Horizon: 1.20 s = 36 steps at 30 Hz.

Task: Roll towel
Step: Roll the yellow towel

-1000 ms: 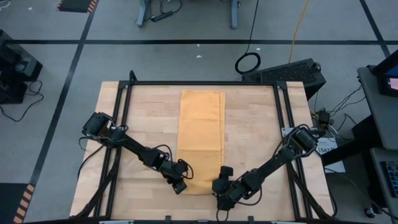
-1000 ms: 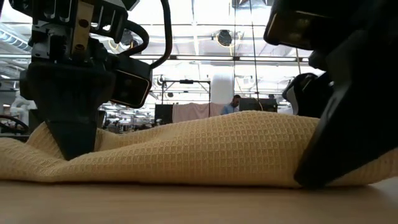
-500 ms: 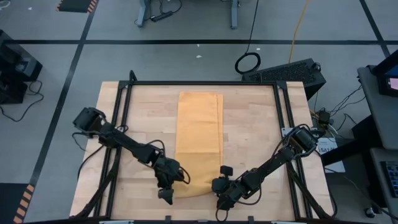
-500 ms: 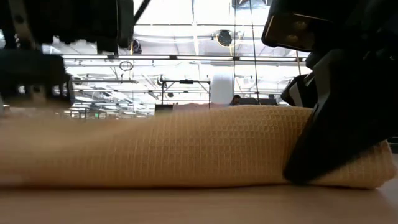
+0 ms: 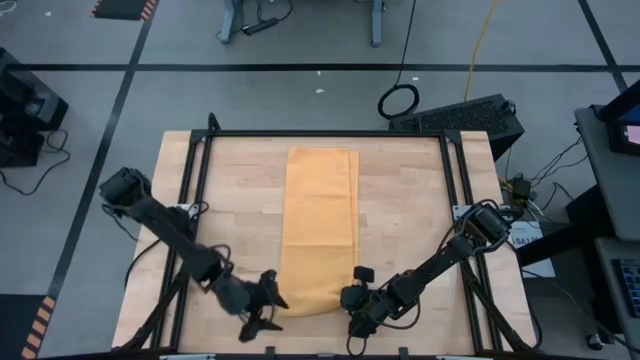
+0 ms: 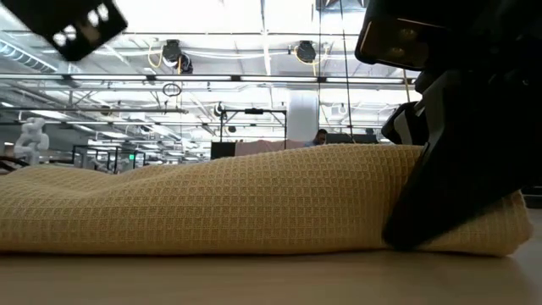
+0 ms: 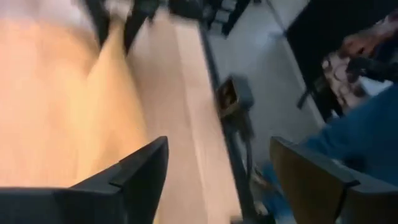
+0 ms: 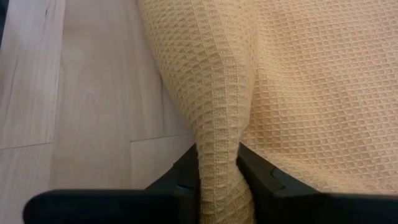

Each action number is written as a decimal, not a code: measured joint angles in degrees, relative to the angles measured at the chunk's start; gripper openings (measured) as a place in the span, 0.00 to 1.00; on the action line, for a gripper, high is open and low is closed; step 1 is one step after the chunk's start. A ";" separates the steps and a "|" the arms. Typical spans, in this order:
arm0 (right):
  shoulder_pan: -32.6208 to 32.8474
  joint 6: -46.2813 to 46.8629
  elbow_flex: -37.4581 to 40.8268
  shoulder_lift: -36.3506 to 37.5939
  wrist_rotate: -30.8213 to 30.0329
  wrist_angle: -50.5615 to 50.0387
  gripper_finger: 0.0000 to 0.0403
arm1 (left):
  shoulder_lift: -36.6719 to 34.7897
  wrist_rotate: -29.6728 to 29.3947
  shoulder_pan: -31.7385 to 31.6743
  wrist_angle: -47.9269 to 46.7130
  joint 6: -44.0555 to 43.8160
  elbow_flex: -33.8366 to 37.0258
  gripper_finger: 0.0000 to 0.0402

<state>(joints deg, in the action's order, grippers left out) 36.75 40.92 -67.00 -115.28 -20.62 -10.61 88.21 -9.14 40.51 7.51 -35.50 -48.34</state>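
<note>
The orange-yellow towel (image 5: 320, 225) lies as a long strip down the middle of the wooden table, its near end humped up (image 6: 237, 199). My right gripper (image 5: 352, 304) is at the towel's near right corner and is shut on the towel. My left gripper (image 5: 263, 311) hovers open just off the towel's near left corner, with nothing between its fingers (image 7: 146, 168). In the low view only a bit of the left arm (image 6: 76, 25) shows at the top. My right gripper pinches a raised fold of the towel (image 8: 217, 140) between its two fingers (image 8: 261, 175), at the near right corner. The fold stands up as a ridge running away from the fingers. The rest of the towel lies on the table.
A black metal frame (image 5: 320, 133) runs along the table's far, left and right edges. Bare wood lies to the left (image 5: 235, 200) and right (image 5: 405, 200) of the towel. Beyond the table are floor cables and a dark keyboard-like box (image 5: 465, 115).
My left gripper has opened and let go of the towel's near left corner, then risen and drawn back toward the table's near left. That corner has sunk back onto the table. The towel's near right end now shows bunched at my right gripper.
</note>
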 joint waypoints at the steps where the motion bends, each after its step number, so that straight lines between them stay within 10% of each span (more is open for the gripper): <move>1: 0.00 -0.01 0.00 0.00 0.02 0.02 0.15 | 0.91 -2.39 0.83 2.34 1.41 0.00 0.73; 10: 0.00 0.33 0.00 -0.02 -0.04 0.05 0.15 | 11.28 -14.00 4.42 4.19 4.63 -0.02 0.98; 28: -0.02 0.18 0.00 -0.04 -0.27 0.07 0.15 | 19.42 -19.61 4.63 0.59 4.35 -0.07 0.98; 36: -0.02 0.58 0.02 -0.04 0.35 0.07 0.15 | 19.35 -18.91 3.66 -0.60 -0.33 -0.41 0.67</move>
<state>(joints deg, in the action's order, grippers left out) 36.73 41.50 -66.98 -115.33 -20.27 -10.55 107.56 -28.05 44.17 6.91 -35.83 -48.75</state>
